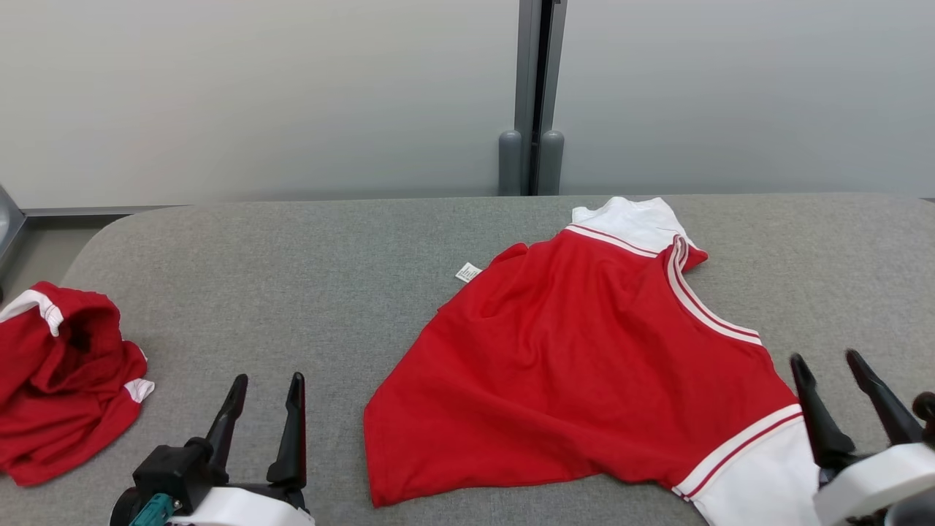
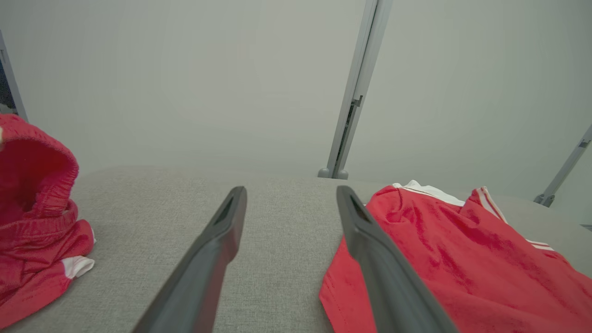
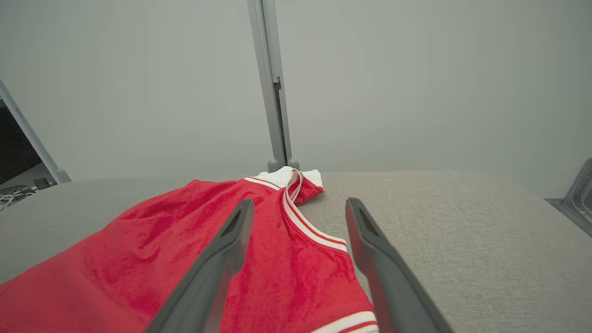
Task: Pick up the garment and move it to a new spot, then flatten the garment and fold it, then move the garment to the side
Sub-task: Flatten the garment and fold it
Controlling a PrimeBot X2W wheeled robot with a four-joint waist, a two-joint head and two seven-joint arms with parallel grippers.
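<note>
Wide-open and empty, the left gripper (image 1: 267, 380) hovers over bare grey table (image 1: 292, 277) just left of the red garment (image 1: 584, 365), the right gripper (image 1: 826, 358) at its near right corner — rumpled, lying centre-right, it probably wants opposite edges pinched and drawn apart.

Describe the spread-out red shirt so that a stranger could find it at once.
Start at the grey fabric table before the pale wall. On its right half lies the red shirt, spread nearly flat. Unlike the crumpled red garment at the left edge, it shows white sleeves with red-and-white striped trim and a small white label.
</note>
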